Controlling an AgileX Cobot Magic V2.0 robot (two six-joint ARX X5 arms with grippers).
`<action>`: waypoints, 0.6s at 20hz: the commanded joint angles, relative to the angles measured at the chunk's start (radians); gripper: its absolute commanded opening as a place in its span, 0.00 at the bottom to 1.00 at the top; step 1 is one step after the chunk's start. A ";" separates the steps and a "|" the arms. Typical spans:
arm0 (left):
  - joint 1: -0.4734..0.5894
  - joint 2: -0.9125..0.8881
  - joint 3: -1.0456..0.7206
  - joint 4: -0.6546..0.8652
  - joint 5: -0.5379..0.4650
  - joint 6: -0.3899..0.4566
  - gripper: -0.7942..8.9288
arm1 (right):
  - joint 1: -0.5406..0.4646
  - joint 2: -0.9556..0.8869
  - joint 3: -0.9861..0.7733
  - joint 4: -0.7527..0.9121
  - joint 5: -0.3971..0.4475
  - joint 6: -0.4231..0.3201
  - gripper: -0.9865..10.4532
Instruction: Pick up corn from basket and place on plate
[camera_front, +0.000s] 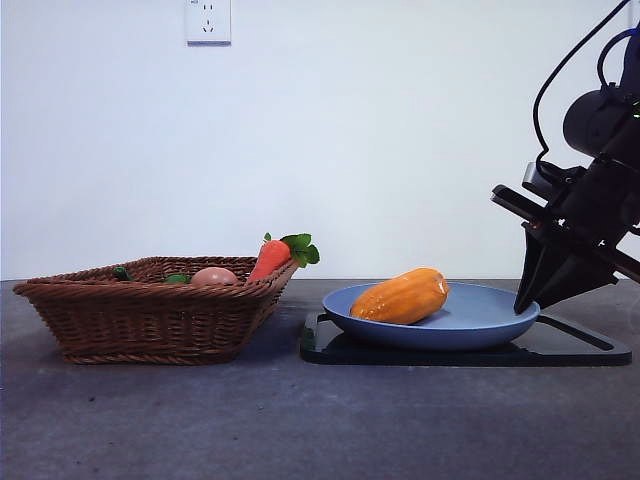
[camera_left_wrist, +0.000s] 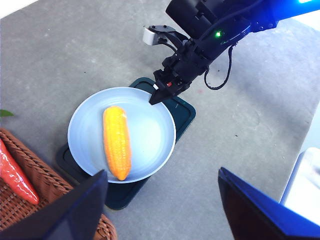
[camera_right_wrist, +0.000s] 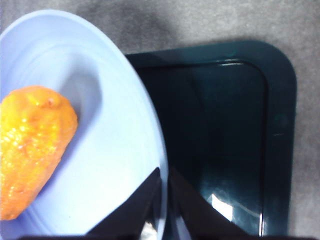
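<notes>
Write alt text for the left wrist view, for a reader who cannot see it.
A yellow-orange corn lies alone in a light-blue plate that sits on a black tray. The right gripper points down at the plate's far rim, apart from the corn. The left gripper hangs open above the scene, with a wicker basket holding a carrot at the picture's edge.

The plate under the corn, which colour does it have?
The plate is light blue, plain without pattern; the left wrist view shows it best.
</notes>
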 joint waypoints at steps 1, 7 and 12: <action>-0.005 0.004 0.024 0.004 -0.002 -0.013 0.46 | 0.003 0.035 0.020 0.002 -0.005 0.000 0.09; -0.005 0.004 0.024 0.003 -0.002 -0.014 0.46 | 0.002 0.034 0.021 -0.016 -0.006 0.000 0.28; -0.005 0.004 0.024 -0.002 -0.002 -0.013 0.46 | -0.028 -0.048 0.024 -0.112 -0.005 -0.029 0.29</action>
